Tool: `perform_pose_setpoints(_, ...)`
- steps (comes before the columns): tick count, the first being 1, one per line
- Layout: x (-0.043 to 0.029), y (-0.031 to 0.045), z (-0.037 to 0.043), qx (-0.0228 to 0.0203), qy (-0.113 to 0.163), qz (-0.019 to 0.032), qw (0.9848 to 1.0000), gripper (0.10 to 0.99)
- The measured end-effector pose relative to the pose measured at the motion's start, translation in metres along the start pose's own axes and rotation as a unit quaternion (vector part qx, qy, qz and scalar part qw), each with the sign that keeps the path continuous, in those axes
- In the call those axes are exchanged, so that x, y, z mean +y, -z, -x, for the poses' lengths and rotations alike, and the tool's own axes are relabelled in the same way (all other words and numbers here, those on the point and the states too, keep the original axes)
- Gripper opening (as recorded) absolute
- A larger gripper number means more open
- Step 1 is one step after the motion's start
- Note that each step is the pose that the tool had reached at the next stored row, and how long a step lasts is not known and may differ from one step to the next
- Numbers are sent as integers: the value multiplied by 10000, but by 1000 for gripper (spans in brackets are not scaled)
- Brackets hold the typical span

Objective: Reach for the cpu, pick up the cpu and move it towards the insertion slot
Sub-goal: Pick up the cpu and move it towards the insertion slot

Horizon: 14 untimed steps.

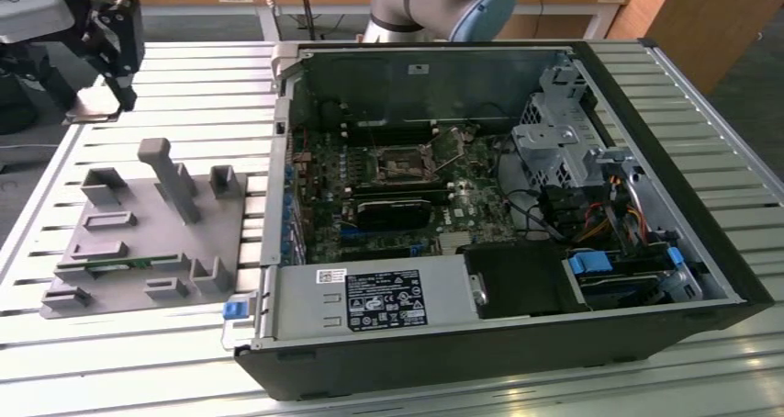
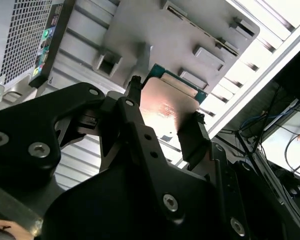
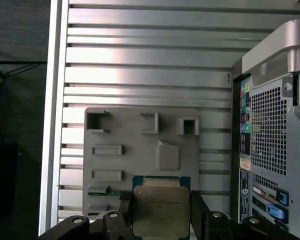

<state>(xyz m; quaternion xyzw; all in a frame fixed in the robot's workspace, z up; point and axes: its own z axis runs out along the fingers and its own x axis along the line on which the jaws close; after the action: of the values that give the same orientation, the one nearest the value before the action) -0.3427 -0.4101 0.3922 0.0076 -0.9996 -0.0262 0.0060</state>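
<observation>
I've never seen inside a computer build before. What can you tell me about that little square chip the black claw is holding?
The chip is a small flat square with a dull silvery metal top and a green rim around its edge. In both wrist views it sits between the gripper's two black fingers, one on each opposite side, gripped by its edges. It hangs above the grey plastic tray on the ribbed metal table, beside the open computer case. Faint print marks its top.
</observation>
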Motion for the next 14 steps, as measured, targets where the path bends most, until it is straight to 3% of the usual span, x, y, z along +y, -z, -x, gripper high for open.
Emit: perform_pose_setpoints(14,-10,-4,636,-25,1,9,10000,541)
